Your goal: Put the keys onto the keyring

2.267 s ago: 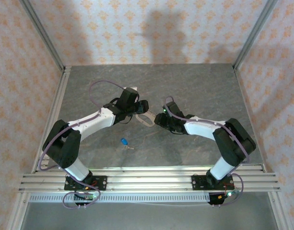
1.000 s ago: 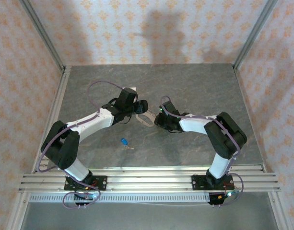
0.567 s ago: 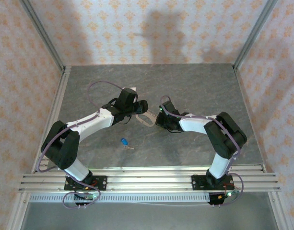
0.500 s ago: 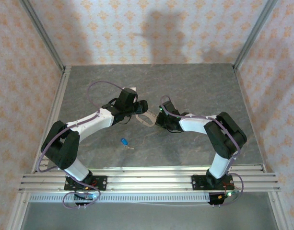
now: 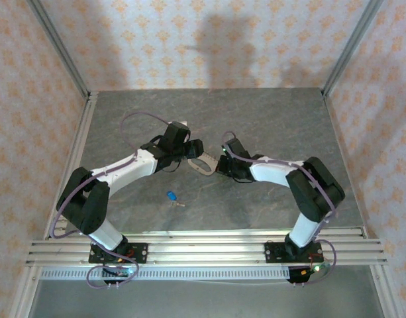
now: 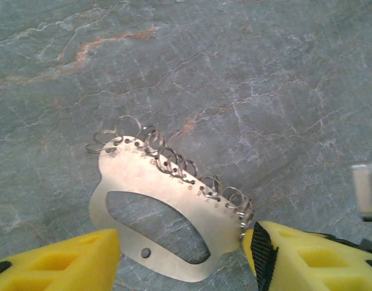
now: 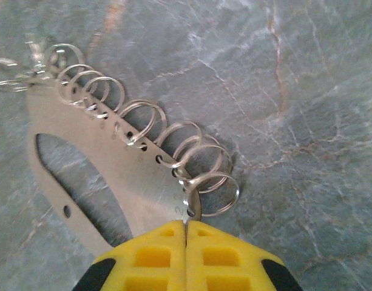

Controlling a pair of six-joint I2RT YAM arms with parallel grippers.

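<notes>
Keyring [image 6: 143, 182] below open left fingers [image 6: 52, 260], right fingers [image 7: 155, 254] pressed together pinching its edge, 1 blue key [image 5: 171, 195] loose on counter [image 5: 269, 112] nearby.

A grey veined tabletop [image 5: 275, 119] sits between orange-patterned walls [image 5: 189, 46].

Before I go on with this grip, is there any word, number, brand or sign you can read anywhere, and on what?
No text can be read anywhere, except faint numbers on the keyring.
keyring: bare metal plate with punched holes and wire rings, faint small numbers stamped beside the holes.
key: blue head, too small to tell any marking.
right gripper: yellow pads, plain.
wallpaper: repeating ornament, no letters.
</notes>
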